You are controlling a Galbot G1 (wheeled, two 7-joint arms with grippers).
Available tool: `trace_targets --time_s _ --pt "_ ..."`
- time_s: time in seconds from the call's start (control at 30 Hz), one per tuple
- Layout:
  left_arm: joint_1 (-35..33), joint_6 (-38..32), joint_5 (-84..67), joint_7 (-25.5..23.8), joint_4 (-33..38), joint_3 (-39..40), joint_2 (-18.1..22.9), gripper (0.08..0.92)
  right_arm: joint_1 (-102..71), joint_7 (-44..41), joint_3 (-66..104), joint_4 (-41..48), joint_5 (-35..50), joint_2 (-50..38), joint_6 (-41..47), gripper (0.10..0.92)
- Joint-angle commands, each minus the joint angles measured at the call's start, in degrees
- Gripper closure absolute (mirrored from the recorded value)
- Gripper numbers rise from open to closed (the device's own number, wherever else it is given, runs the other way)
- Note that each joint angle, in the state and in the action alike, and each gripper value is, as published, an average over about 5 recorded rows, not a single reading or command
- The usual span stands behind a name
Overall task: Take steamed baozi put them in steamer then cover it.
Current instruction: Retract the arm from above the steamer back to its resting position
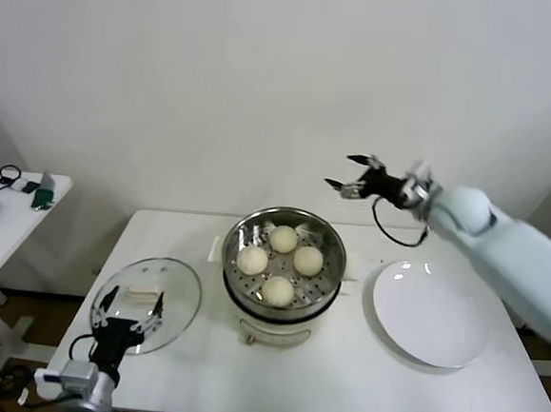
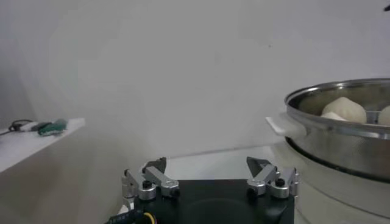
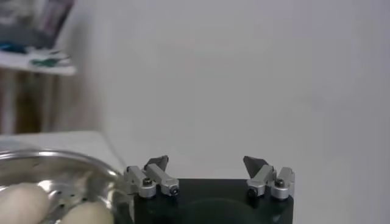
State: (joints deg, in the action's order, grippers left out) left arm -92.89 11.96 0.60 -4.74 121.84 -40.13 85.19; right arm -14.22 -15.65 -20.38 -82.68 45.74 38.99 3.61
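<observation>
White table (image 1: 357, 384): steamer (image 1: 280, 307), lid (image 1: 148, 303), plate (image 1: 429, 314)

My head camera looks down over the whole tabletop (image 1: 338, 383); both wrist cameras, low and close, share the steamer (image 1: 283, 264).

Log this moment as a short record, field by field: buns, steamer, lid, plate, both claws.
baozi: four, all on the perforated tray
steamer: table centre, uncovered
glass lid: flat on the table, on the steamer's left
white plate: on the steamer's right, bare
left claw: open, empty, over the lid's near edge
right claw: open, empty, raised behind the steamer
</observation>
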Motion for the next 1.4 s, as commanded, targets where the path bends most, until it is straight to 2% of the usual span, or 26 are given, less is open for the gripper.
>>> trace_targets --time_s 0.03,0.43,0.53,0.67,0.9,1.1,1.4 --pt "1.0 0.1 1.0 1.3 -0.5 -0.1 -3.2 0.177 -57.6 7.9 54.0 -9.1 -8.1 4.6 -11.3 0.203" --pt "-0.4 -6.4 11.1 4.5 -1.4 -0.7 -6.8 0.177 -75.5 6.3 59.7 -12.5 -13.0 20.2 -20.7 0.203" --pt "-1.2 -10.1 21.3 8.0 -2.6 -0.6 -8.2 0.177 -77.1 6.7 59.3 -13.1 -14.3 23.4 -21.7 0.203" --pt "-1.8 -16.1 43.5 14.8 -7.0 -0.2 -10.0 0.177 -78.8 8.4 58.4 -13.3 -16.3 27.2 -22.0 0.203" --pt "1.7 -17.4 66.4 24.2 -18.6 1.2 -9.9 0.177 -80.0 10.1 56.9 -13.0 -18.0 31.4 -22.7 0.203" --pt "6.1 -17.1 73.6 24.9 -26.7 1.1 -9.1 0.177 -80.5 10.5 56.2 -14.4 -19.0 33.3 -22.3 0.203" --pt "9.4 -15.6 75.7 23.7 -31.2 2.1 -7.7 0.177 -81.5 10.6 56.3 -16.3 -19.6 34.4 -22.2 0.203"
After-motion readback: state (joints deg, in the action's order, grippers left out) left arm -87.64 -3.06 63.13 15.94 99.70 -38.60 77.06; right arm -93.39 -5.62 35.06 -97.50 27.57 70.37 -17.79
